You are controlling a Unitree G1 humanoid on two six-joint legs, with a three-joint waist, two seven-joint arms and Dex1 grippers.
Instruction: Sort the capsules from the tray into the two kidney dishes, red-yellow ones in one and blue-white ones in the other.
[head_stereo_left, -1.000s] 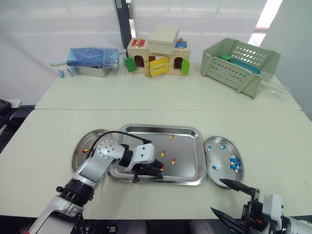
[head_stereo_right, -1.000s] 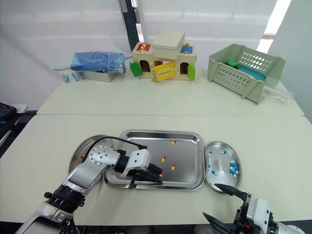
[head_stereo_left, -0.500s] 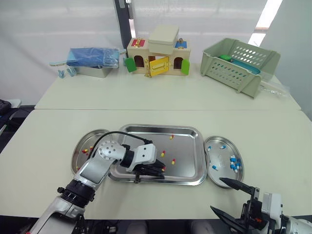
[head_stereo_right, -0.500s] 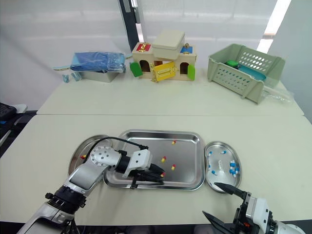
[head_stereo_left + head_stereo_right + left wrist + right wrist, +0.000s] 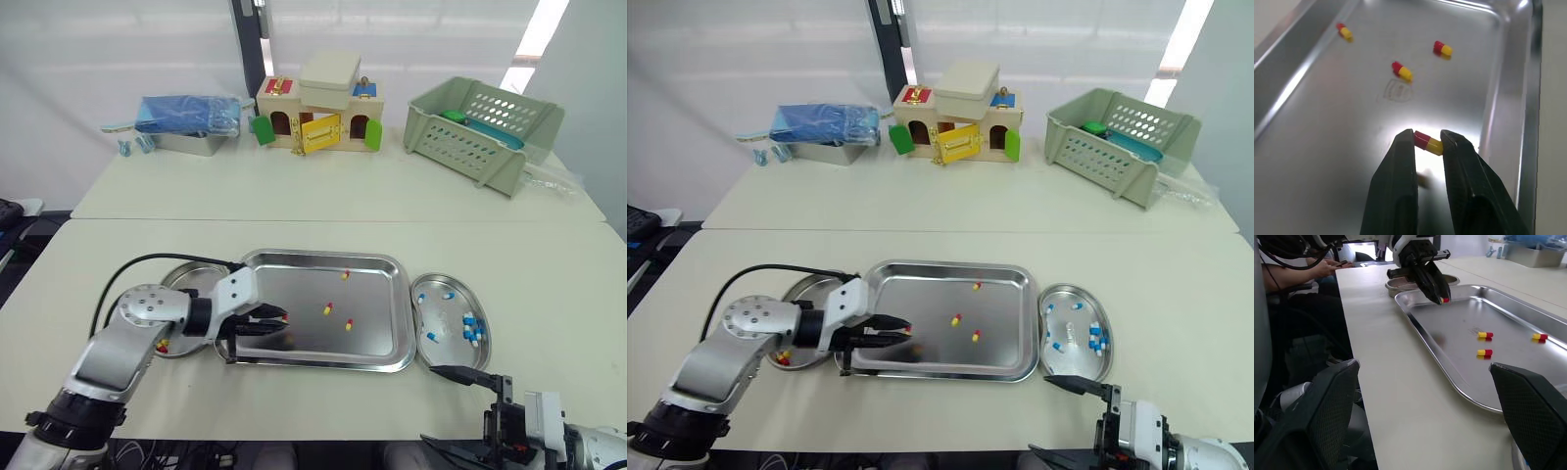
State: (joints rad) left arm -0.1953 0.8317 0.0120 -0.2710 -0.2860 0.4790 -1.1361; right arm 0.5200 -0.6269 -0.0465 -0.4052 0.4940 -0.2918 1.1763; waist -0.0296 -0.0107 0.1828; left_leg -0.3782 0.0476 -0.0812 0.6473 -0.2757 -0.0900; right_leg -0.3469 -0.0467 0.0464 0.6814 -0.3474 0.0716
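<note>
Pinching small red-yellow capsule [image 5: 1429, 143] tight in left black two-finger gripper [image 5: 283, 319], hanging it just above floor of shiny rectangular steel tray [image 5: 377, 262], near tray's left end. Spotting three loose red-yellow capsules [image 5: 327, 308] lying mid-tray. Seeing left steel kidney dish [image 5: 174, 277] just beside tray with few red-yellow ones, right steel kidney dish [image 5: 487, 338] carrying blue-white capsules [image 5: 471, 329]. Holding right black gripper [image 5: 456, 411] spread wide open, low near right dish.

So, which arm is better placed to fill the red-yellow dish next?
Left. The left gripper is shut on a red-yellow capsule over the tray, beside the left kidney dish holding red-yellow ones. The right gripper hangs open by the blue-white dish.
</note>
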